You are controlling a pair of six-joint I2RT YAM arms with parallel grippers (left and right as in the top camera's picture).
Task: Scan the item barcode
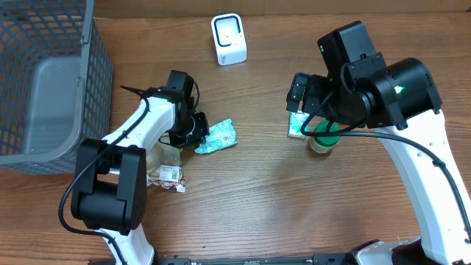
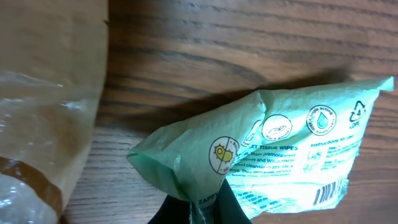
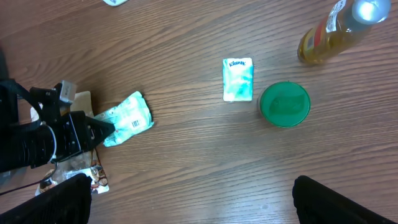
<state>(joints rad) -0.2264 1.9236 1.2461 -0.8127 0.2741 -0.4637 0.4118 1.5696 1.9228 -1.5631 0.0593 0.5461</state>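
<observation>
The item is a green wet-tissue pack [image 1: 219, 137] lying on the wooden table, with a barcode [image 2: 329, 195] printed near one edge. My left gripper [image 1: 197, 138] is shut on the pack's crimped left end, and the film bunches between its dark fingers [image 2: 177, 211]. The white barcode scanner [image 1: 228, 38] stands at the back of the table, well away from the pack. My right gripper [image 3: 193, 208] hangs open high above the table, holding nothing. From there the pack [image 3: 127, 117] shows at the left.
A grey mesh basket [image 1: 44, 81] fills the far left. A brown snack packet [image 1: 168, 177] lies beside the left arm. A Kleenex pack [image 3: 237, 79], a green-lidded jar [image 3: 285, 104] and a bottle [image 3: 329, 34] sit under the right arm.
</observation>
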